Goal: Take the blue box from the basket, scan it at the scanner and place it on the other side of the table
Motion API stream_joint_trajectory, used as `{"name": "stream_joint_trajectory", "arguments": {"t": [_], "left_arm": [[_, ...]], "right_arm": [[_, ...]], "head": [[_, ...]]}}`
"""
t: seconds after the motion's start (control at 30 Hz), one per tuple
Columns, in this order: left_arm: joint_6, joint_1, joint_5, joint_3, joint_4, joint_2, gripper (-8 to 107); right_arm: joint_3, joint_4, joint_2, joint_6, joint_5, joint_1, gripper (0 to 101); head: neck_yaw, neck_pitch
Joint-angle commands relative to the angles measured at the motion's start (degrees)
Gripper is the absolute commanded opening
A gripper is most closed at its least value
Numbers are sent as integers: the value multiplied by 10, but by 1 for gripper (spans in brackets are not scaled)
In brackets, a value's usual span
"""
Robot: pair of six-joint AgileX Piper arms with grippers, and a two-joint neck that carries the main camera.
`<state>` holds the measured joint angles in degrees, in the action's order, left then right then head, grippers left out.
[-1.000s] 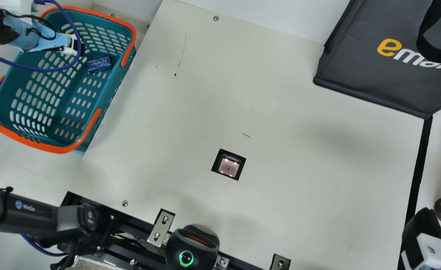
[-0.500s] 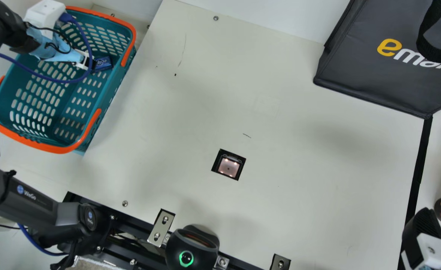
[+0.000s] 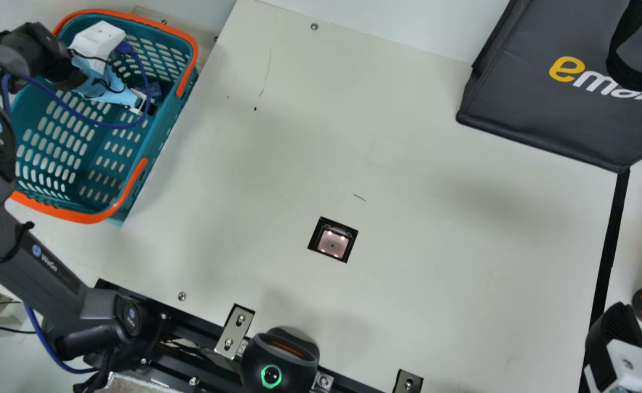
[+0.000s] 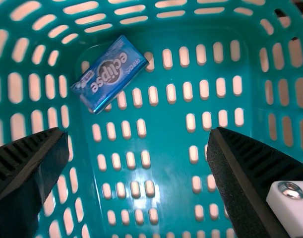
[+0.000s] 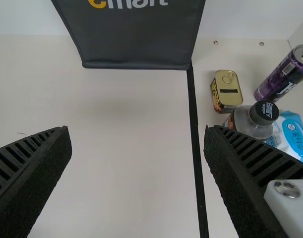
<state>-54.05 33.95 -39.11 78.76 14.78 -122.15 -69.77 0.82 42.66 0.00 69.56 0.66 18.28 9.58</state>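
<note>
In the main view my left gripper (image 3: 145, 105) hangs inside the teal basket (image 3: 94, 218), partly covering the blue box (image 3: 154, 90). The left wrist view has the blue box (image 4: 110, 74) lying slantwise on the basket floor, beyond the fingers and off to one side; my left gripper (image 4: 139, 141) is open with nothing between its fingers. The scanner (image 3: 333, 243) is set into the table, its window lit. My right gripper (image 3: 607, 327) is by the black line at the main view's right edge; in its own wrist view the right gripper (image 5: 137, 136) is open and holds nothing.
A dark bag (image 3: 544, 103) stands at the back right. Beyond the black line (image 5: 193, 109) are a yellow-topped can (image 5: 227, 89), a dark-capped bottle (image 5: 255, 119), a purple can (image 5: 285, 72) and a blue-white pack (image 5: 292, 136). A black device (image 3: 280, 360) sits at the table's front edge.
The left arm has moved mainly downward, lowering its open gripper deeper into the basket, with only a small sideways shift. The right arm has kept still.
</note>
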Motion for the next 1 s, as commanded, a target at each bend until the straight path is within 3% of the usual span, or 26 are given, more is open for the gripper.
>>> {"name": "stream_joint_trajectory", "arguments": {"t": [0.0, 0.3, 0.63, 0.97], "left_arm": [[-14, 0, 3, 5, 1, -15, 90], [-140, 0, 20, 30, 18, -60, 90], [-314, 12, 47, 33, 93, -85, 90], [-391, 23, 21, 45, 136, -107, 90]], "right_arm": [[0, 0, 0, 0, 0, 0, 95], [0, 0, 0, 0, 0, 0, 95], [0, 0, 0, 0, 0, 0, 95], [0, 0, 0, 0, 0, 0, 95]], "head": [[1, -17], [1, -17], [1, -17], [1, -17]]}}
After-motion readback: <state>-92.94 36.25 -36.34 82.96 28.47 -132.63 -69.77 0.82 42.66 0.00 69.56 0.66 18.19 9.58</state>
